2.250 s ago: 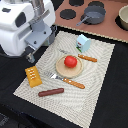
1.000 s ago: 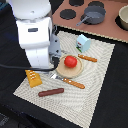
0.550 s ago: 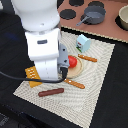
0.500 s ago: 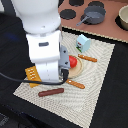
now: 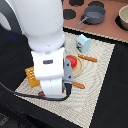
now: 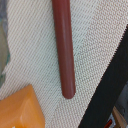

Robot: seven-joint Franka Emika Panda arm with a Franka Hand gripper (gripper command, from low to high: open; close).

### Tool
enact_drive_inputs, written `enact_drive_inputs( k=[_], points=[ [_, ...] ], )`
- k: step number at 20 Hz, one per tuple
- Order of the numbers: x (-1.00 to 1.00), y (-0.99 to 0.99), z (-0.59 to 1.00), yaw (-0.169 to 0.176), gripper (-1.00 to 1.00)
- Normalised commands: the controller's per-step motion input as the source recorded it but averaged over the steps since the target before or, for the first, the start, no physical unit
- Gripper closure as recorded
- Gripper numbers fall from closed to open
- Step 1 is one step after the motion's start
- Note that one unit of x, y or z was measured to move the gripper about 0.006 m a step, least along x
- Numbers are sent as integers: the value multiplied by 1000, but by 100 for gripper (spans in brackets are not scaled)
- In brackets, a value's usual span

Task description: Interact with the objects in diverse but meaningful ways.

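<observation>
- The arm (image 5: 47,55) fills the left and middle of the exterior view, hanging low over the woven mat (image 5: 100,75) on the dark worktop (image 5: 117,95).
- The hand itself can be seen only in part: a grey finger shows at the right of the arm's body in the exterior view, and the wrist view shows no fingers. I cannot tell whether it is wide or narrow, and nothing shows it holding anything.
- The brown sausage (image 6: 64,47) fills the wrist view, lying flat on the mat with its long axis running from the top of that frame down to a rounded end near the lower middle. In the exterior view it is hidden behind the arm.
- Judged from this, the sausage lies directly below the hand. A grasp would want the fingers closing across its narrow width, not along its length.
- The ridged yellow-orange block (image 5: 31,76) sits near the sausage's rounded end, close but not touching. It pokes out at the arm's left in the exterior view.
- The mat's edge runs just beside the sausage in the wrist view.
- The small red tomato (image 5: 72,62) rests on the tan round plate (image 5: 81,70) at mid-frame, an orange-handled piece of cutlery (image 5: 88,58) lies to its right, and the pale blue-white carton (image 5: 83,43) stands above.
- A grey pot (image 5: 93,14) sits on the toy kitchen set (image 5: 112,27) at the upper right.
</observation>
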Motion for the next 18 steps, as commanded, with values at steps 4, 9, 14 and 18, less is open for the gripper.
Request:
enact_drive_inputs(
  k=[4,9,14,18],
  points=[
    [37,-26,-226,33,-100],
    [11,-120,-236,19,-100],
    [102,-272,-179,2,-100],
    [34,-261,-240,0,-100]
  ],
)
